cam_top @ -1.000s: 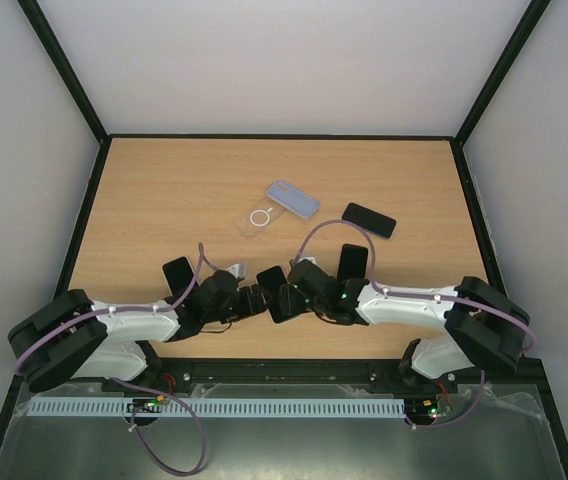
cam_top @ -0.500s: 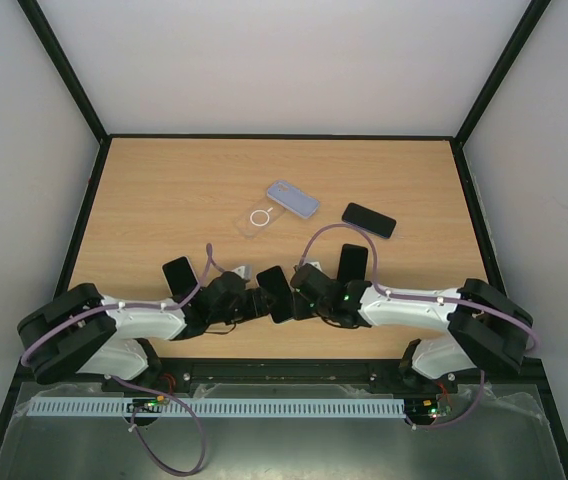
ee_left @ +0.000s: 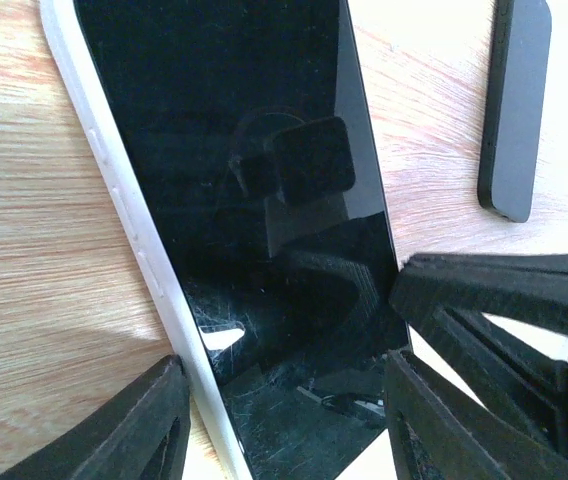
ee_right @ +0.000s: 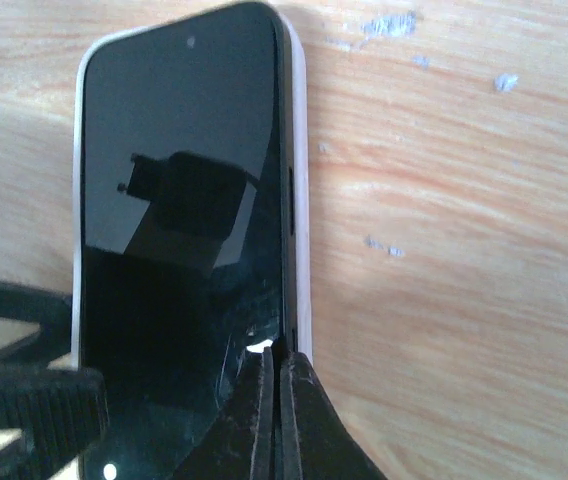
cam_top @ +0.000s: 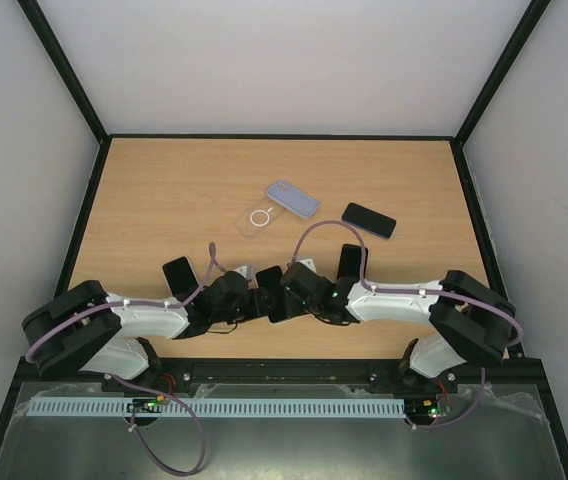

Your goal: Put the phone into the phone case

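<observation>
The phone (cam_top: 272, 290) lies screen up at the near middle of the table, between my two grippers. Its black screen (ee_left: 234, 150) sits inside the phone case, whose white rim (ee_left: 94, 150) runs along its side. My left gripper (ee_left: 284, 365) straddles one end. One finger (ee_left: 159, 420) rests against the rim and the other touches the phone's corner. My right gripper (ee_right: 276, 355) is shut with nothing in it. Its tips press down on the phone (ee_right: 174, 220) at its long edge, right beside the case rim (ee_right: 302, 200).
Three more black phones lie on the table: one at the right (cam_top: 369, 220), one by the right arm (cam_top: 350, 262) and one by the left arm (cam_top: 178, 272). A clear case with a ring (cam_top: 261, 218) and a blue-grey case (cam_top: 293, 198) lie further back.
My right gripper has closed and slid left onto the phone's edge. My left gripper's jaws have narrowed around the phone's end.
</observation>
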